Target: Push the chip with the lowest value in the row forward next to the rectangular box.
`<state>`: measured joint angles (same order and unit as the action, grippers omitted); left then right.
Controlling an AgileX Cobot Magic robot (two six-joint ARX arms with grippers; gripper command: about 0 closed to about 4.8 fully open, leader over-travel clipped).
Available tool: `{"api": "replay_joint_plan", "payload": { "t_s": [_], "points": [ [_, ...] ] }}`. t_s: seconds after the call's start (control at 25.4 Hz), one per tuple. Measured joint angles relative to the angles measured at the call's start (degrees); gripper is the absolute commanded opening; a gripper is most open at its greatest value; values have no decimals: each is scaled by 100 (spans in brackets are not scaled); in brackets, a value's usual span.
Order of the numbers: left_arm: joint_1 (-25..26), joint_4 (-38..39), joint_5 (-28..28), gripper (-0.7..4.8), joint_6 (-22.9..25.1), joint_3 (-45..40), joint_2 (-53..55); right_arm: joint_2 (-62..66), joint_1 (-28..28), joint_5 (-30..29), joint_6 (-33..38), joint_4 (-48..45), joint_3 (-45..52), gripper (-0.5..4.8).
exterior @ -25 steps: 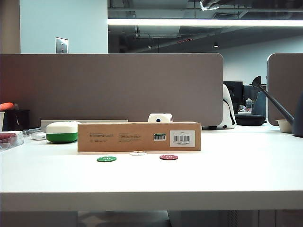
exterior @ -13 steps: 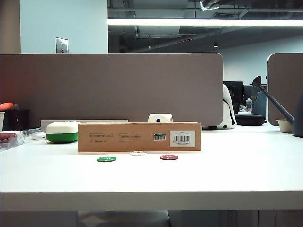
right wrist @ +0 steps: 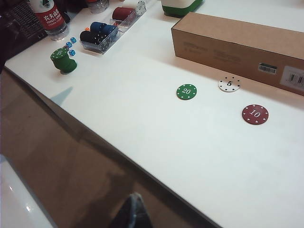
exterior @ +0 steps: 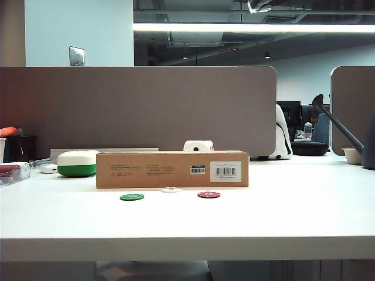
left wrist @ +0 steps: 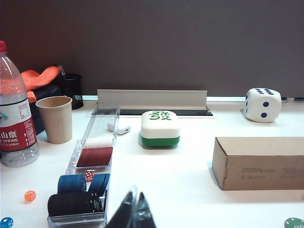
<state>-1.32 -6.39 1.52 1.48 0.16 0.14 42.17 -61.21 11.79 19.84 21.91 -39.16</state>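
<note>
The right gripper (right wrist: 133, 209) hangs off the table's near edge, its opening unclear, well short of the chips. The small white round chip marked 5 (right wrist: 229, 84) lies just before the long brown cardboard box (right wrist: 237, 42), ahead of the green 20 chip (right wrist: 186, 91) and dark red 10 chip (right wrist: 255, 114). The left gripper (left wrist: 131, 216) sits by the clear plastic chip tray (left wrist: 90, 156), tips close together, holding nothing, far from the white chip

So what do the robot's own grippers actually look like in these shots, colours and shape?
Very little of them shows. In the left wrist view the left gripper appears as dark, almost black finger tips with a clear, glassy edge, narrowing to a point. In the right wrist view the right gripper is only a dark, blurred, tapered tip. No cables or markings are visible, and only a small part of one arm appears in the exterior view.
</note>
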Motion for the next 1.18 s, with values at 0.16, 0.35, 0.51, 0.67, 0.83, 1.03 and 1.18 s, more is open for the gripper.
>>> {"api": "replay_joint_plan", "payload": {
  "t_s": [0.16,0.35,0.51,0.67,0.83,1.03,1.18],
  "points": [
    [0,0,0,-5,0,0,0,0,2,0,0,0,0,-6],
    [0,0,0,-5,0,0,0,0,11,52,-354,-17,7,-6],
    [0,2,0,-5,2,0,0,0,46,1080,-1838,-1416,688,-6],
    [0,2,0,-5,0,0,0,-2,280,1711,-2485,-3797,1631,-6],
    [0,4,0,-5,0,0,0,-13,702,1779,-2562,-5949,2433,-6],
    [0,13,0,-5,0,0,0,-129,1316,1768,-2570,-6122,2614,-6],
    [0,22,-2,-5,2,2,0,-271,1919,1364,-2553,-5827,2732,-6]
  ]
}}
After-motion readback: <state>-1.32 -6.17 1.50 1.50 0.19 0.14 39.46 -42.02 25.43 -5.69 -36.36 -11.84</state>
